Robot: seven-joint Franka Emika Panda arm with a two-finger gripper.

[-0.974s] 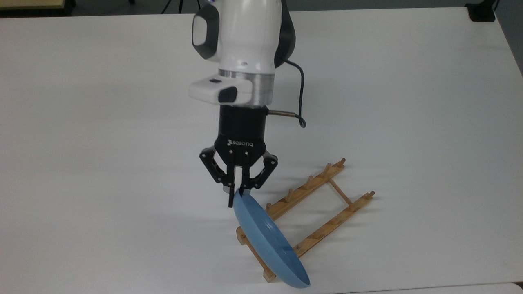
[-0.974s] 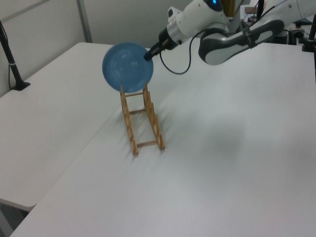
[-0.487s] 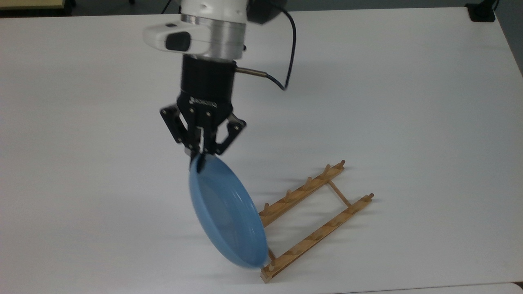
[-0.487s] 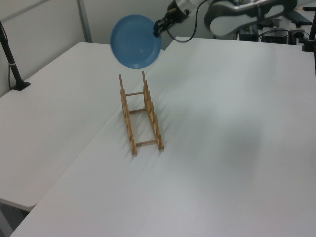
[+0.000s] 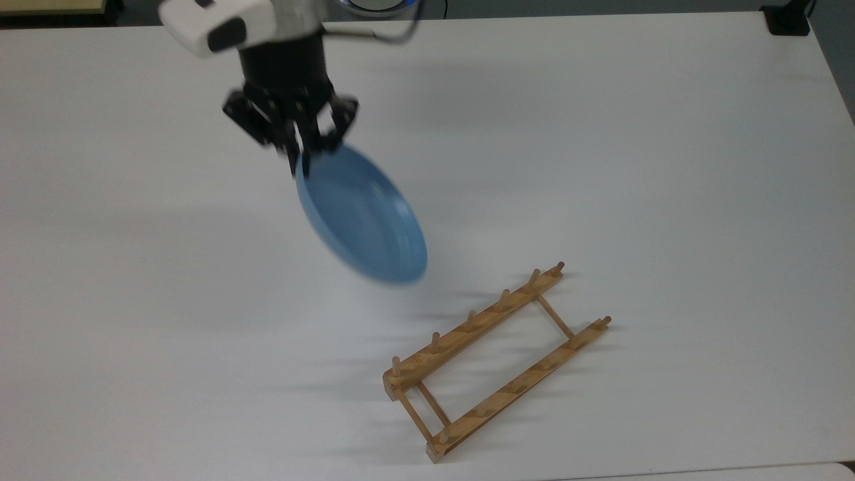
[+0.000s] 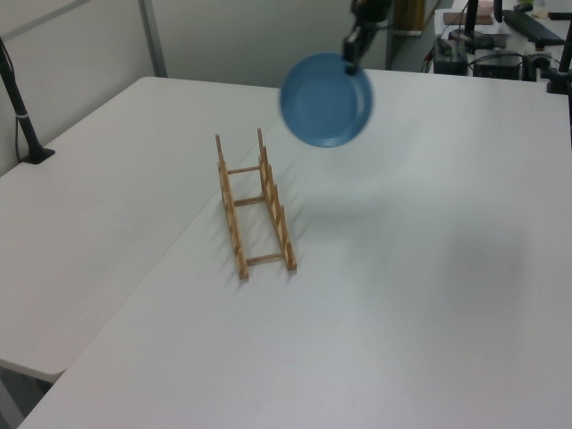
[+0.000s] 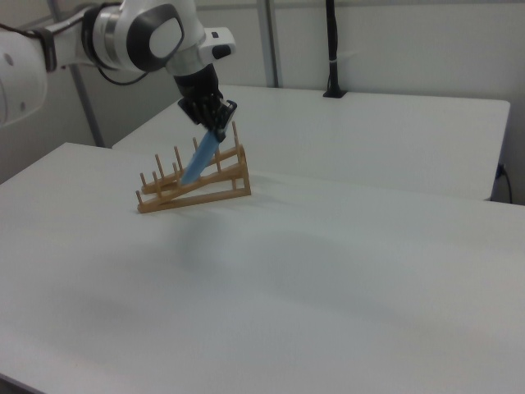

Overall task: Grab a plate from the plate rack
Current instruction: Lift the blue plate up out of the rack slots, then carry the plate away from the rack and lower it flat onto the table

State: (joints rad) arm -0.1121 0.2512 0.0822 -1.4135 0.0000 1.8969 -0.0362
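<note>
Above and well clear of the small light-brown wooden plate rack (image 5: 495,361), your black two-finger gripper (image 5: 298,152) has its jaws clamped on the round light-blue glossy plate (image 5: 361,214) (rim pinched, hanging tilted): lift step looks done, so next carry it steadily.

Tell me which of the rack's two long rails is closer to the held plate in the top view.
The upper-left rail of the plate rack; the plate, clamped by the end effector, hangs beyond it, while the other rail lies farther.
</note>
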